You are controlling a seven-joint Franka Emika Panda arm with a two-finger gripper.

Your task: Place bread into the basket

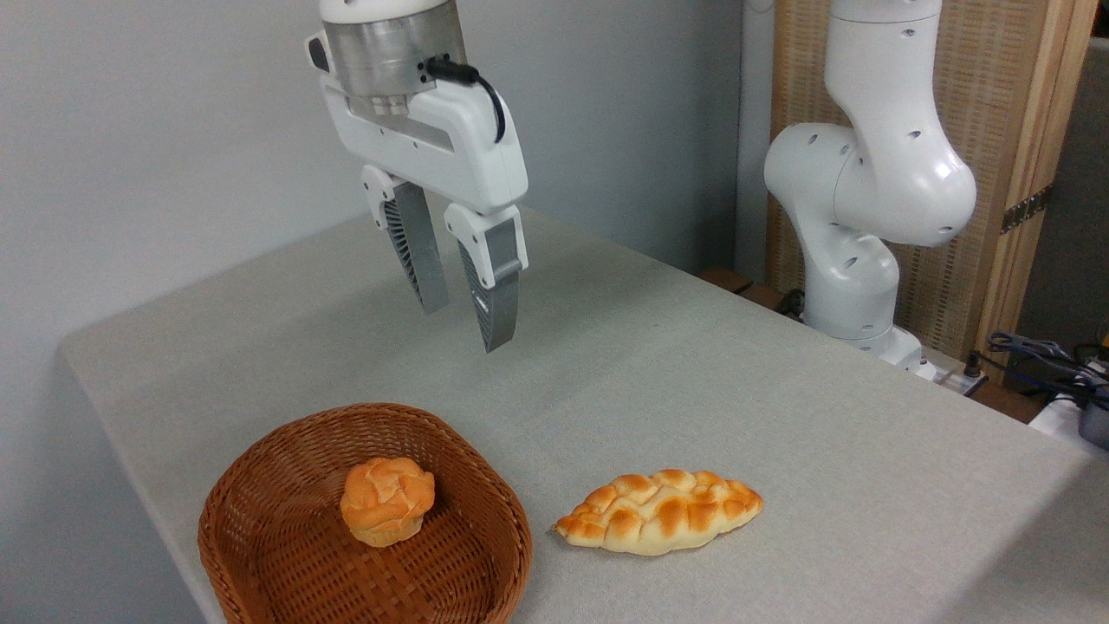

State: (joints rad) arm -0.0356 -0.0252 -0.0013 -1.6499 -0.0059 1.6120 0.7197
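The bread [385,500] sits upright inside the basket [260,529], near its middle, so the placing looks done; the tool [463,316] hangs released and empty well above; the braided loaf [658,511] lies beside the basket on the worktop [693,390], seemingly untouched.

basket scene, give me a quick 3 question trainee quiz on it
1. True or false: the bread sits inside the basket.
2. What lies on the table to the right of the basket: A) braided loaf, B) spoon, C) cup?
3. Is the hand holding anything?

Key: 1 true. 2 A. 3 No, its fingers hang apart and empty above the table.
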